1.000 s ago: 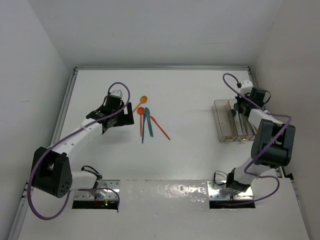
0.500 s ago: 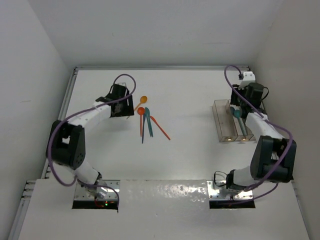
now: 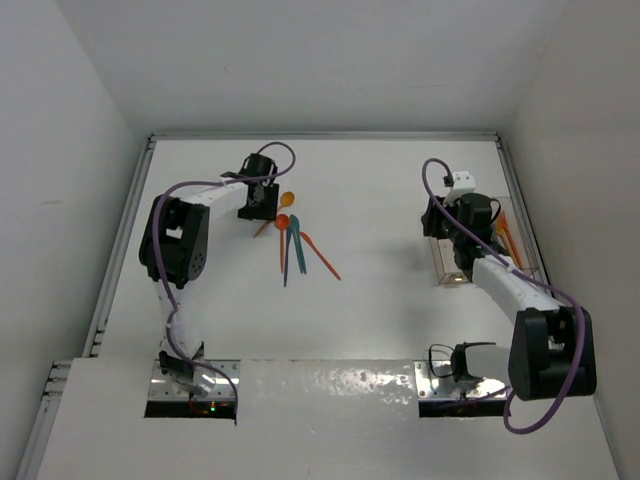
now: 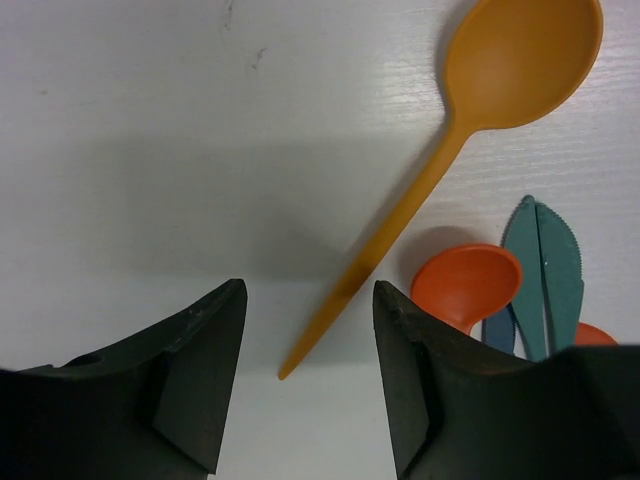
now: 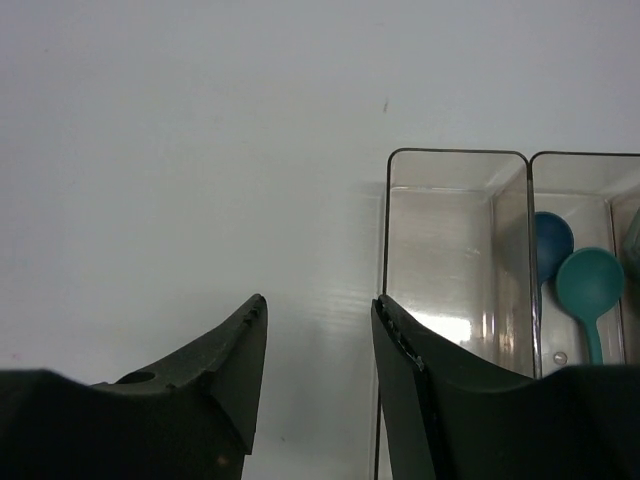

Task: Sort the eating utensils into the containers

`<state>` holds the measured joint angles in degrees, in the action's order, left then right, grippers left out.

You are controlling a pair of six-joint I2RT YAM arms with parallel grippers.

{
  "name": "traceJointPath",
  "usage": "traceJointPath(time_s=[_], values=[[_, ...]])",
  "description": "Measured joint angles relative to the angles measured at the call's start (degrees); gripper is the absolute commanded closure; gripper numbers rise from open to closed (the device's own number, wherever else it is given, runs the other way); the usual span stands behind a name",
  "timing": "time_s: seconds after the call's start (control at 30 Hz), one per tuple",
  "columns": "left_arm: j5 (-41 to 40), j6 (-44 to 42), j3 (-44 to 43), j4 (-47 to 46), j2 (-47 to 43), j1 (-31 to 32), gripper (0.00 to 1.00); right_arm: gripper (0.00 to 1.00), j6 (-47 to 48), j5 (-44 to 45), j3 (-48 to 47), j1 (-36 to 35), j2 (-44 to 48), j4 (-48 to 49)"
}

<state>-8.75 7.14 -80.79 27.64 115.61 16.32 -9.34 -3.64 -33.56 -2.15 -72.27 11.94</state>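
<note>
Several utensils lie mid-table: a yellow-orange spoon [image 3: 281, 207], an orange spoon [image 3: 282, 223], teal pieces [image 3: 292, 250] and an orange piece [image 3: 323, 258]. My left gripper [image 3: 262, 205] is open and empty just left of them. In the left wrist view the yellow-orange spoon [image 4: 440, 150] has its handle tip between my open gripper [image 4: 310, 300]; the orange spoon [image 4: 465, 285] and teal knives [image 4: 545, 270] lie to the right. My right gripper [image 5: 320, 310] is open and empty at the left wall of the clear bins [image 5: 455, 152]. The second bin holds a blue spoon [image 5: 550, 240] and a teal spoon [image 5: 588, 285].
In the top view the right arm covers most of the clear bins [image 3: 447, 262]; orange utensils [image 3: 507, 235] show in the rightmost one. White walls close in the table at the back and on both sides.
My left gripper has moved right and farther back, up to the yellow-orange spoon's handle. My right gripper has moved left from over the middle bins to the bins' left edge.
</note>
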Motion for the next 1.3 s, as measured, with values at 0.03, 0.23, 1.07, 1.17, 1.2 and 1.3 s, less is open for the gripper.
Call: traceJointPath(time_s=[0.03, 0.23, 1.07, 1.17, 1.2, 1.3], values=[[0.2, -0.72, -0.33, 0.02, 0.63, 0.0, 0.49, 0.54, -0.24, -0.04, 0.35, 0.02, 0.68, 0.02], [1.97, -3.48, -3.37, -0.31, 3.65, 0.0, 0.5, 0.53, -1.66, -0.94, 2.08, 0.02, 3.67, 1.25], [8.13, -3.13, -11.89, -1.16, 9.49, 0.02, 1.0, 0.49, -9.6, -3.85, 2.91, -3.3, 4.46, 0.68], [9.49, -0.52, -11.85, 0.63, 7.65, 0.02, 1.0, 0.47, -12.15, -3.65, 1.92, -5.88, 4.46, 0.35], [10.43, 0.55, -11.34, 0.57, 6.25, 0.02, 1.0, 0.47, -13.07, -3.54, 1.55, -7.15, 4.46, 0.31], [14.95, 4.24, -7.28, -1.7, -0.85, 0.02, 1.0, 0.46, -15.87, -3.41, 0.31, -10.62, 4.44, 0.24]])
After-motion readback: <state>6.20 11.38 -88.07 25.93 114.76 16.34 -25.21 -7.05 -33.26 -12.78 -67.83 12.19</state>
